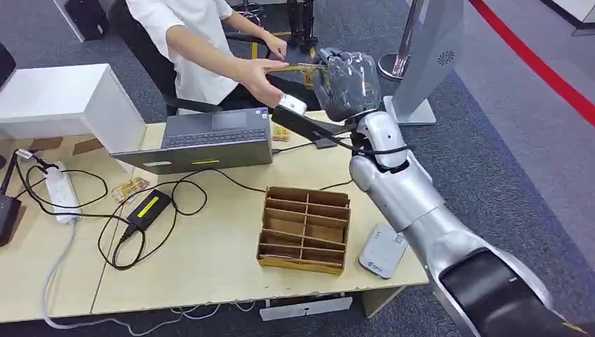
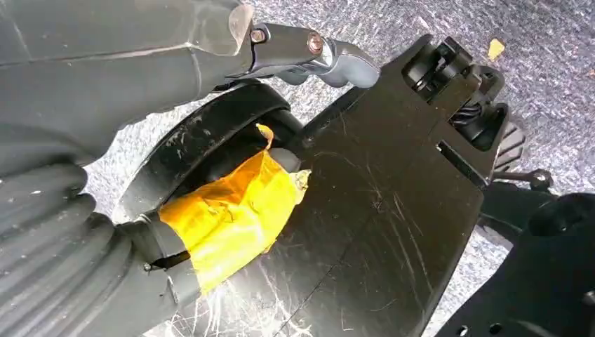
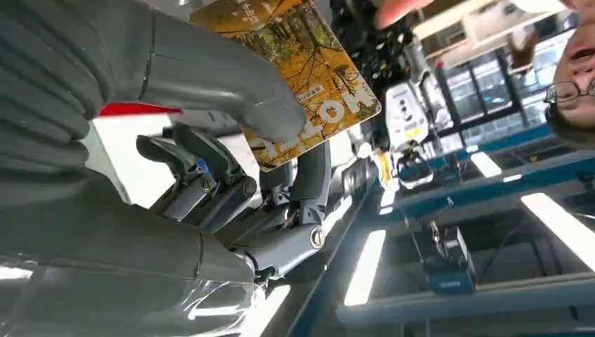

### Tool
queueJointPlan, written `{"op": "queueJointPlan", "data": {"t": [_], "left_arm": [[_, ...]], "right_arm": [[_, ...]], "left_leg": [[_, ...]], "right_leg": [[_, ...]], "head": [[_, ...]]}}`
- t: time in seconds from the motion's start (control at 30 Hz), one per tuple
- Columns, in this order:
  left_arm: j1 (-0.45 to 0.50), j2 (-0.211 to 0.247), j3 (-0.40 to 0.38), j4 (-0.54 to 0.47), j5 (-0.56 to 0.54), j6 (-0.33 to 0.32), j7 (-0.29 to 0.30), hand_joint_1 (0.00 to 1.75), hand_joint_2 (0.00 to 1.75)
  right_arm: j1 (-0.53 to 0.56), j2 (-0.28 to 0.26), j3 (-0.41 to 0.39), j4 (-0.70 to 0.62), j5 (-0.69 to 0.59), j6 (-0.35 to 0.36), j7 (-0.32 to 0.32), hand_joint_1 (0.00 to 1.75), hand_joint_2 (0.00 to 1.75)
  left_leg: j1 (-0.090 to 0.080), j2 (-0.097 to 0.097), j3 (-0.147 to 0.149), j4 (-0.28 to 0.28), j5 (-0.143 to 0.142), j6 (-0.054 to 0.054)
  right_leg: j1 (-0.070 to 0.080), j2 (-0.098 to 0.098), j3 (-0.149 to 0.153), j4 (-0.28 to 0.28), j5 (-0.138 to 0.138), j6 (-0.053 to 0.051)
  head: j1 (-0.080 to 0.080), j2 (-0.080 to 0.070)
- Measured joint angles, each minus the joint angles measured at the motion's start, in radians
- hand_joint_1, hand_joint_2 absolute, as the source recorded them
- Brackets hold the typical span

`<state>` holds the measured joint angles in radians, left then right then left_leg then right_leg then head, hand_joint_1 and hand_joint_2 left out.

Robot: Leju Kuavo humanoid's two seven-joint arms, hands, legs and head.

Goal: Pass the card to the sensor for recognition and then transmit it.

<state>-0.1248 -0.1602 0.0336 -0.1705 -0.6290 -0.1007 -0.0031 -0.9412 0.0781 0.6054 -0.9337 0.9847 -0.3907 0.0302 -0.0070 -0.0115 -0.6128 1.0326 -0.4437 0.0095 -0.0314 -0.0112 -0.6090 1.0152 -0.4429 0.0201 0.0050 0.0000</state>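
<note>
While the robot's right hand point(image 1: 349, 83) pinches the yellow card point(image 3: 309, 67) between thumb and fingers, raised beyond the counter point(image 1: 210, 260), a person's hand point(image 1: 263, 81) reaches just beside it, so the hand should hold steady until the card is grasped.

Yellow-orange card point(image 3: 309, 70) with an autumn-tree print; brown wooden divider box point(image 1: 305, 228); pale wood worktop point(image 1: 210, 267); grey laptop point(image 1: 210, 140); white card reader point(image 1: 382, 250).
</note>
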Motion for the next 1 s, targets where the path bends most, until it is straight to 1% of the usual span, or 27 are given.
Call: {"op": "queueJointPlan", "data": {"t": [0.1, 0.2, 0.3, 0.33, 0.5, 0.63, 0.73, 0.87, 0.93, 1.0], "left_arm": [[-0.002, 0.000, 0.000, 0.000, -0.003, -0.007, 0.001, 0.00, 1.75], [-0.002, 0.000, 0.000, 0.000, -0.003, -0.010, 0.002, 0.00, 1.75], [-0.002, 0.000, 0.000, 0.000, -0.003, -0.010, 0.002, 0.00, 1.75], [-0.002, 0.000, 0.000, 0.000, -0.003, -0.010, 0.002, 0.00, 1.75], [-0.003, 0.001, 0.000, 0.000, -0.013, -0.023, -0.003, 0.00, 1.75], [-0.003, 0.001, 0.000, -0.001, -0.018, -0.018, -0.003, 0.00, 1.75], [-0.003, 0.001, 0.000, -0.001, -0.017, -0.016, -0.003, 0.00, 1.75], [-0.002, 0.001, 0.000, -0.001, -0.012, -0.013, -0.002, 0.00, 1.75], [-0.001, 0.001, 0.000, -0.001, -0.008, -0.010, -0.002, 0.00, 1.75], [0.000, 0.001, 0.001, -0.001, -0.003, -0.007, -0.003, 0.00, 1.75]], "right_arm": [[-0.032, 0.029, 0.014, 0.094, 0.046, -0.058, 0.012, 1.75, 1.75], [-0.048, 0.048, 0.022, 0.160, 0.058, -0.085, 0.009, 1.75, 1.75], [-0.055, 0.062, 0.024, 0.207, 0.066, -0.095, 0.000, 1.75, 1.75], [-0.056, 0.066, 0.025, 0.219, 0.065, -0.095, -0.003, 0.00, 1.75], [-0.055, 0.079, 0.025, 0.258, 0.065, -0.096, -0.031, 0.00, 1.75], [-0.054, 0.078, 0.022, 0.259, 0.087, -0.090, -0.019, 0.00, 1.75], [-0.054, 0.069, 0.019, 0.258, 0.109, -0.071, 0.003, 0.00, 1.75], [-0.054, 0.033, 0.008, 0.258, 0.151, -0.055, 0.044, 0.00, 1.75], [-0.054, 0.007, 0.001, 0.258, 0.176, -0.047, 0.064, 0.00, 1.75], [-0.055, -0.042, -0.005, 0.261, 0.220, -0.027, 0.089, 0.00, 1.75]], "left_leg": [[0.000, 0.000, 0.000, 0.000, 0.000, 0.000], [0.000, 0.000, 0.000, 0.000, 0.000, 0.000], [0.000, 0.000, 0.000, 0.000, 0.000, 0.000], [0.000, 0.000, 0.000, 0.000, 0.000, 0.000], [0.000, -0.001, -0.001, 0.000, 0.000, 0.000], [0.000, -0.001, -0.001, 0.000, 0.000, 0.000], [0.000, -0.001, -0.001, 0.000, 0.000, 0.000], [0.000, -0.001, -0.001, 0.000, 0.000, 0.000], [0.000, -0.001, -0.001, 0.001, 0.000, 0.000], [-0.001, -0.001, -0.001, 0.001, 0.000, 0.000]], "right_leg": [[0.000, 0.000, 0.000, 0.000, 0.000, 0.000], [0.000, 0.000, 0.000, 0.000, 0.000, 0.000], [0.000, 0.000, 0.000, 0.000, 0.000, 0.000], [0.000, 0.000, 0.000, 0.000, 0.000, 0.000], [0.000, -0.001, -0.001, 0.000, 0.000, 0.000], [0.000, 0.000, -0.002, 0.000, 0.000, 0.000], [0.000, 0.000, -0.002, -0.001, 0.000, 0.000], [0.000, 0.000, -0.002, -0.001, 0.000, 0.000], [0.000, 0.000, -0.002, -0.001, 0.000, 0.000], [0.000, -0.001, -0.001, -0.001, 0.000, 0.000]], "head": [[0.000, 0.000], [0.000, 0.000], [0.000, 0.000], [0.000, 0.000], [0.000, 0.000], [0.000, 0.000], [0.000, 0.000], [0.000, 0.000], [0.000, 0.000], [0.000, 0.000]]}}
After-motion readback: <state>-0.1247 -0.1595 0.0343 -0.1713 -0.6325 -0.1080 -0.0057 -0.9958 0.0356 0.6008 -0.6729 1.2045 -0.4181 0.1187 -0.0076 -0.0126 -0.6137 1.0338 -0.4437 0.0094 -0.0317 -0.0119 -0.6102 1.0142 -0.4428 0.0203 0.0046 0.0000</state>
